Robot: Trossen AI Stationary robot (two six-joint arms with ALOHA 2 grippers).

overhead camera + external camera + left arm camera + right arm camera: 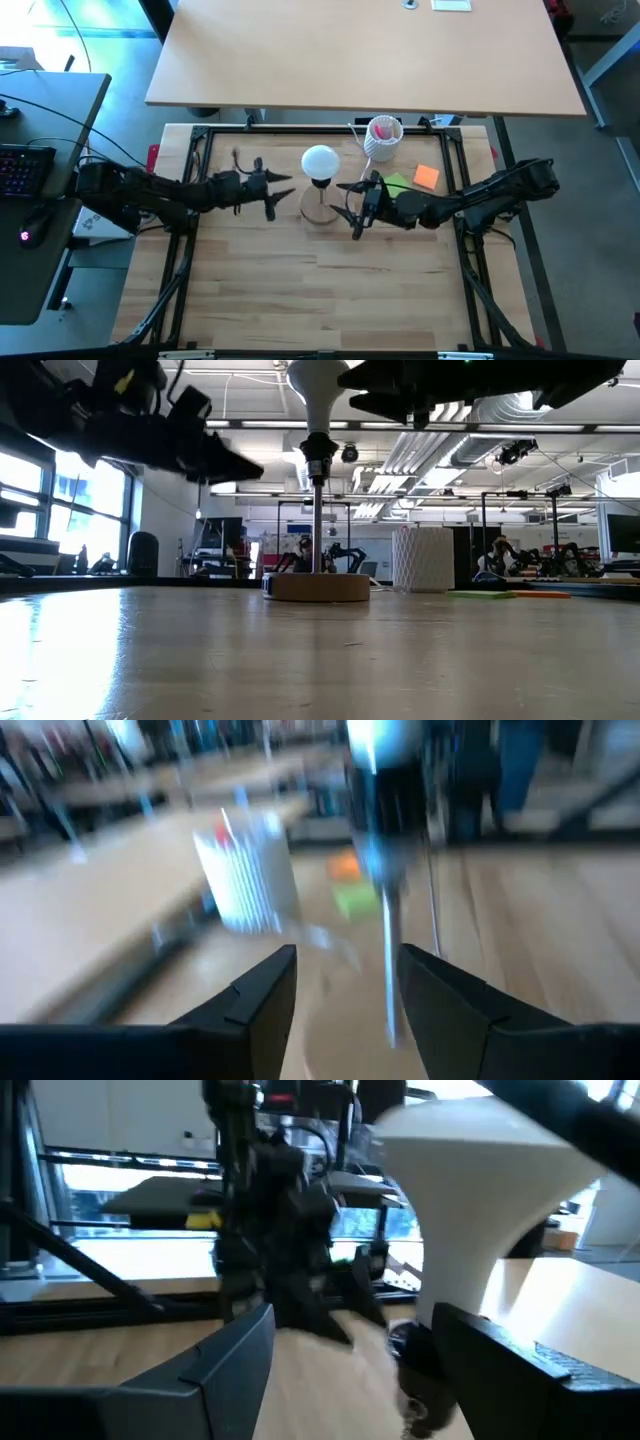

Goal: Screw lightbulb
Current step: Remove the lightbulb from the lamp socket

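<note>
The white lightbulb (320, 160) sits with its neck in the black socket (318, 455), on a thin rod that rises from a round wooden base (320, 587). My left gripper (288, 188) is open and level just left of the stand, which shows beyond its fingers in the left wrist view (345, 985). My right gripper (350, 208) is open and level just right of the stand. In the right wrist view (350, 1350) the bulb's neck (480, 1230) stands close above one finger, and I see no touch.
A white ribbed cup (383, 135) with pink contents stands behind the stand to the right. Green (398, 183) and orange (426, 177) notes lie beside the right arm. Bare wood reaches to the near edge (320, 300). A black frame (200, 130) borders the table.
</note>
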